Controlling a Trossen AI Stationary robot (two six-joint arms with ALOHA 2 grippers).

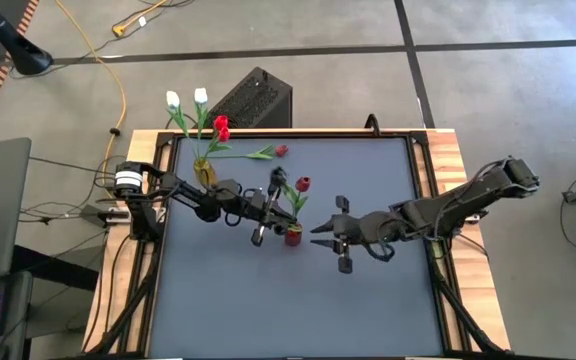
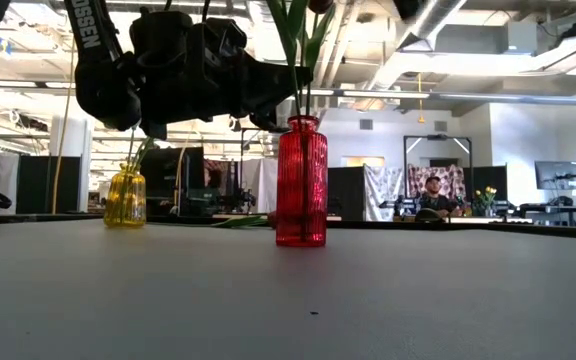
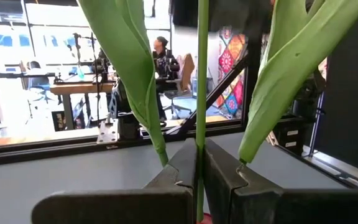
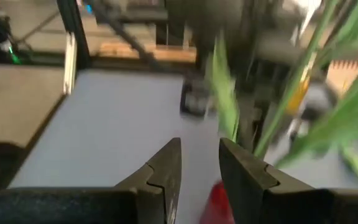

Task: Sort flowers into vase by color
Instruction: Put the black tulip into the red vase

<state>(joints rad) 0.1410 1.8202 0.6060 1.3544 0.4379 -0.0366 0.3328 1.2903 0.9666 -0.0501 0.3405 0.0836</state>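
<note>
Red glass shows at the middle of the table: a red vase [image 2: 301, 181] stands upright there with a red tulip [image 1: 302, 184] in it, stem and leaves rising from its neck. The left gripper [image 3: 199, 180] sits right above that vase, pinched shut on the tulip's green stem [image 3: 201, 81], a leaf on either side of its fingers. The right gripper [image 1: 330, 241] hovers just beside the red vase, on its right in the high view, its fingers partly apart and holding nothing. A yellow vase [image 1: 204, 172] stands near the table's far left corner with two white tulips [image 1: 186, 98] and two red ones [image 1: 221, 127]. Another red tulip [image 1: 268, 152] lies flat on the grey table [image 1: 368, 300] just beside the yellow vase.
</note>
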